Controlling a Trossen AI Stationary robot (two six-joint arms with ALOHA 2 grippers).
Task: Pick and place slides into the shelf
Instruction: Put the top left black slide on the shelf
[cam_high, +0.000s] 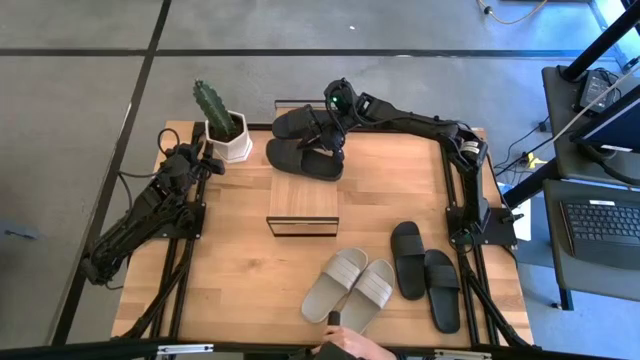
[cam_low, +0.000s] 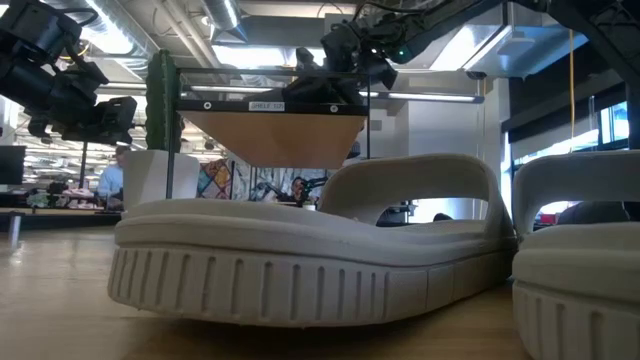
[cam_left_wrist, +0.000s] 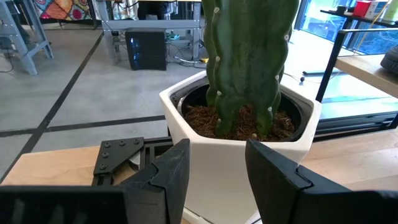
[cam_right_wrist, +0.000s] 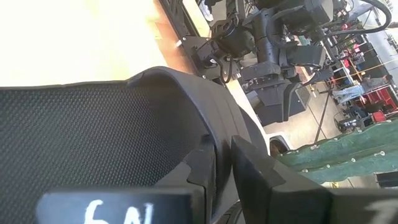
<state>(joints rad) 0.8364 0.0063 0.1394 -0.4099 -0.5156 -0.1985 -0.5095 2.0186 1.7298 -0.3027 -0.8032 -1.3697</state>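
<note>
My right gripper reaches over the table's far side and is shut on a black slide, which shows above the shelf's top in the low view. A second black slide lies flat on its sole on the far end of the shelf, a low box with a light wood top. A grey-beige pair and a black pair lie on their soles near the front edge. My left gripper waits open at the far left, right in front of the cactus pot. My right gripper pinches the black slide's wide strap at its edge, near where the strap meets the sole. One finger lies on the footbed side under the strap, the other outside it. The fingers slant down from the table's right. The slide is sole-down on the shelf's top.
The white pot with the green cactus stands at the far left corner beside my left arm. A person's hand shows at the near edge, by the beige pair. Bare wood lies left and right of the shelf.
</note>
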